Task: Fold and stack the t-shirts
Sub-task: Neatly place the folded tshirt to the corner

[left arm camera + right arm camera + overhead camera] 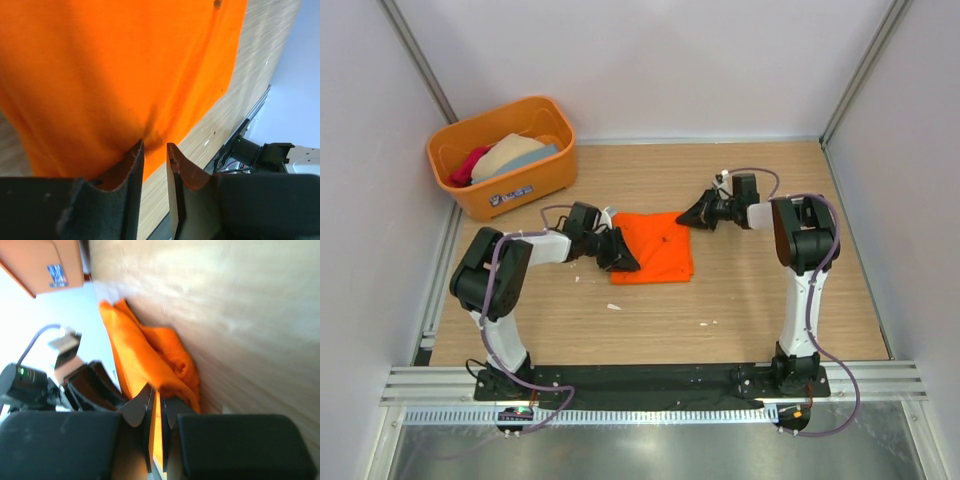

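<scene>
Lying near the middle of the table (760,290), the orange t-shirt (655,250) is folded into a flat, nearly square packet that is slightly longer from left to right. The left gripper (628,262) sits at its left edge. Its jaws are narrowly parted and its tips touch puckered cloth, with nothing clearly caught between them. The right gripper (683,219) is at the packet's far right corner with its jaws almost together. A sliver of orange shows in the slit, but I cannot tell whether it is pinched or simply behind. With an arm at each end of the long axis, either one is placed to move the shirt. In the far left corner stands the orange tub (545,178), holding a crimson-pink shirt (470,163), a beige shirt (510,150) and a grey-blue shirt (542,152), all unfolded.
</scene>
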Tool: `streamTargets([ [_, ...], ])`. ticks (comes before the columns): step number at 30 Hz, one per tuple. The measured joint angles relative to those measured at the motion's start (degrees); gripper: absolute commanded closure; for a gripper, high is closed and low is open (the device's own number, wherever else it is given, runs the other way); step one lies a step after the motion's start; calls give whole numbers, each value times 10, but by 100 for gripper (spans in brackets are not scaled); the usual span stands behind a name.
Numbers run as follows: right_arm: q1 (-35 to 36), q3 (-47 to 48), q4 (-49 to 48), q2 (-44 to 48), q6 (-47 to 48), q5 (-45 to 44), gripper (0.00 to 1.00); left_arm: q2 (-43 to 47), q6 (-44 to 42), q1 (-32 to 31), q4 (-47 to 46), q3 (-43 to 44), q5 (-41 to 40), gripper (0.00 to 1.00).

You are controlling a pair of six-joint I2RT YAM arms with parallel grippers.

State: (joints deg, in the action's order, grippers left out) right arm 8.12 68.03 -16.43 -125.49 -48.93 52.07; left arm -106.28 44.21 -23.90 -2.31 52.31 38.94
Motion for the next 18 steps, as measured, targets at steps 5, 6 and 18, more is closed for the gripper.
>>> streamTargets([
  [5, -14, 41, 45, 21, 17, -13, 86, 46, -2, 0, 53, 15, -20, 72],
  [6, -13, 51, 44, 22, 14, -14, 86, 47, -2, 2, 59, 31, -21, 72],
  [18, 5, 110, -37, -66, -65, -14, 86, -182, 11, 74, 40, 259, -13, 78],
])
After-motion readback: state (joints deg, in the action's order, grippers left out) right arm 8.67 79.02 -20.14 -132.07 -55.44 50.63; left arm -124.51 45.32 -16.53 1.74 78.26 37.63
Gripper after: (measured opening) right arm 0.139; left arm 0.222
